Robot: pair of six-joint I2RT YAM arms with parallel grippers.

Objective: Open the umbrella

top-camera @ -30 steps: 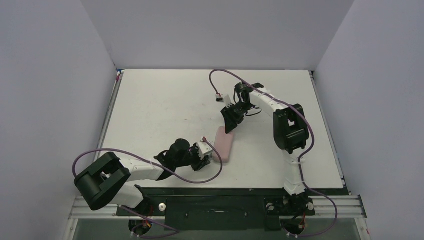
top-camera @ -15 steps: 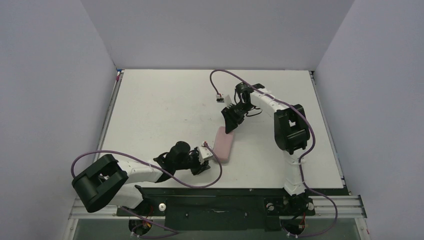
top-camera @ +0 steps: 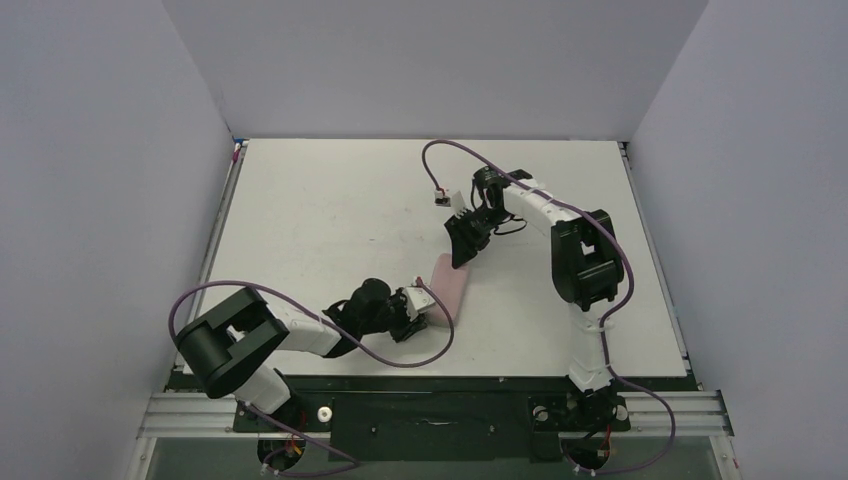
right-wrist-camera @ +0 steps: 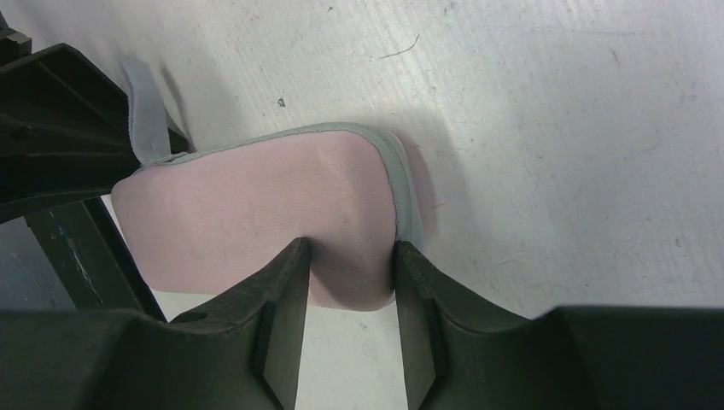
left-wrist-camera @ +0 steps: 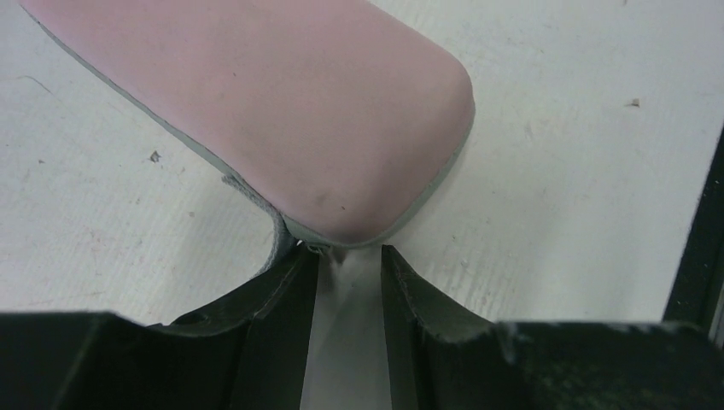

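A pink case [top-camera: 445,290] is seen lying on the white worktop [top-camera: 330,210], a little right of its middle, with one end towards the arms and the other away from them. The umbrella itself is not seen in any view; only the case is shown. The left fingers [top-camera: 420,316] are brought low to the near end of the case and are parted by a narrow gap, through which only pale worktop is seen; nothing is clearly held between them. In the left wrist view the rounded end of the case [left-wrist-camera: 282,111] is met just above the two tips, and a grey strap [left-wrist-camera: 275,229] is seen hanging off the case edge beside one tip. The right fingers [top-camera: 461,250] are set at the far end of the case and are partly open, with the pink face [right-wrist-camera: 273,213] showing between them and spreading wider than the gap on the left side only. Whether the fabric is pinched or only pressed cannot be told. A grey seam [right-wrist-camera: 401,188] is seen running round the case edge, and a shadow is cast on the worktop beside that end
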